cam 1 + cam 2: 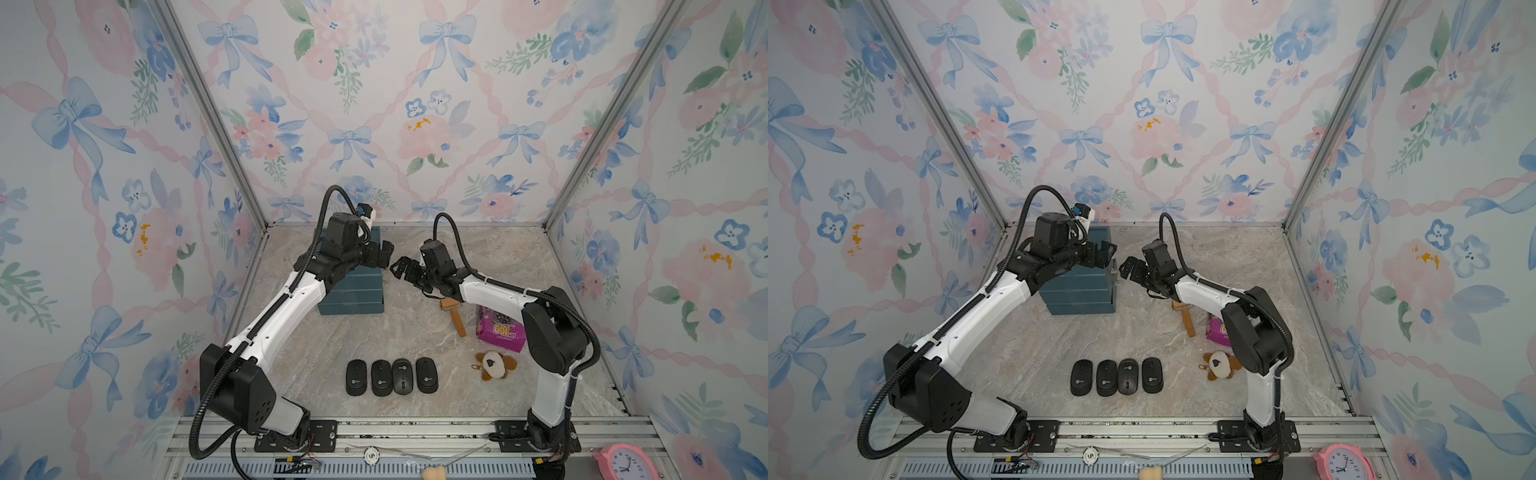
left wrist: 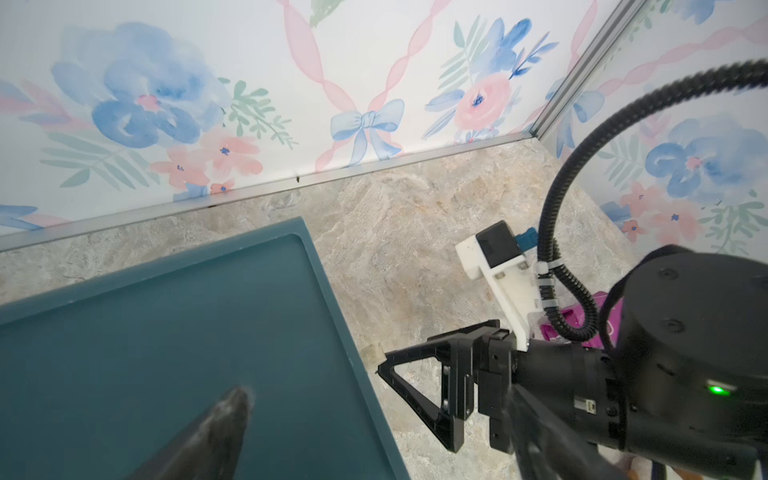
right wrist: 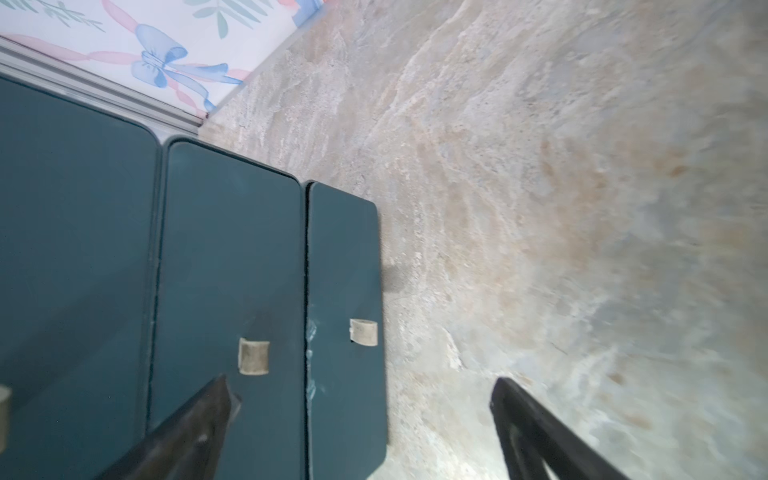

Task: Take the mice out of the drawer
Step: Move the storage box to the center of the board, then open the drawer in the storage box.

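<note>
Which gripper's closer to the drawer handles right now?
Right. The right gripper faces the drawer handles, open, just off the fronts; the left gripper hangs above the cabinet top.

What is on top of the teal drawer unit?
In the left wrist view the drawer unit has a bare top where visible; only a fingertip of the left end effector is over it. The left arm covers part of the top in both top views.

Four black mice [image 1: 391, 376] lie flat in a tight row on the tabletop [image 1: 415, 332] close in front of me, long sides nearly touching. Three show a small white round logo [image 1: 354, 381]; on the third from my left I can't see one. The teal drawer chest [image 1: 353, 297] stands back left, with beige pull tabs [image 3: 253, 356] on its fronts.
</note>
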Controlling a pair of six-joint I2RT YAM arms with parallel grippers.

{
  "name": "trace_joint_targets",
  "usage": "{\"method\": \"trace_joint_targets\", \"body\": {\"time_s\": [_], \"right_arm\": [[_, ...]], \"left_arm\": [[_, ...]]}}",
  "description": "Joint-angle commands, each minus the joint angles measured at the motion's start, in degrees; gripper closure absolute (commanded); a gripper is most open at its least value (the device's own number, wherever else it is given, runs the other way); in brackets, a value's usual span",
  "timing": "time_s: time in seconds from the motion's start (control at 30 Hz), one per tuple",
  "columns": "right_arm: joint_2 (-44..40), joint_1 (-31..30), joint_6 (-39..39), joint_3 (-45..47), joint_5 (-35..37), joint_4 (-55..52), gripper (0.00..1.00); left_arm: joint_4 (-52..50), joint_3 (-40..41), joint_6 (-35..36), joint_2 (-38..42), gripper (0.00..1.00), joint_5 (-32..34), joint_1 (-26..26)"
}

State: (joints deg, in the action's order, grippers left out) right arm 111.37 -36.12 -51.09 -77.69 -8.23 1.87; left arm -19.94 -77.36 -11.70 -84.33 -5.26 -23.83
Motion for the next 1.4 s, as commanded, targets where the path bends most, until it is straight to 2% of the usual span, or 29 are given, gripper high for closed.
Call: {"method": "trace_joint_targets", "body": {"time_s": [0.0, 0.33, 0.63, 1.07, 1.37], "right_arm": [[2.85, 0.58, -3.39, 0.28, -5.55, 7.23, 0.10], [9.69, 2.42, -13.08, 3.31, -11.67, 20.42, 0.29], [14.49, 2.68, -16.56, 2.69, -16.10, 26.87, 0.41], [18.36, 2.90, -19.14, 0.48, -19.41, 29.67, 0.65], [18.10, 2.88, -19.24, 0.79, -19.90, 30.31, 0.91]], "left_arm": [[5.18, 2.29, 0.90, -0.02, 0.02, -0.26, -0.07], [5.91, 5.00, -0.71, -1.34, 0.02, 1.09, -0.08], [5.81, 5.69, -1.85, -1.71, 0.02, 1.91, -0.07], [5.83, 6.12, -3.17, -1.97, 0.02, 3.00, -0.07], [5.80, 7.02, -3.80, -1.97, 0.02, 4.57, 0.04]]}}
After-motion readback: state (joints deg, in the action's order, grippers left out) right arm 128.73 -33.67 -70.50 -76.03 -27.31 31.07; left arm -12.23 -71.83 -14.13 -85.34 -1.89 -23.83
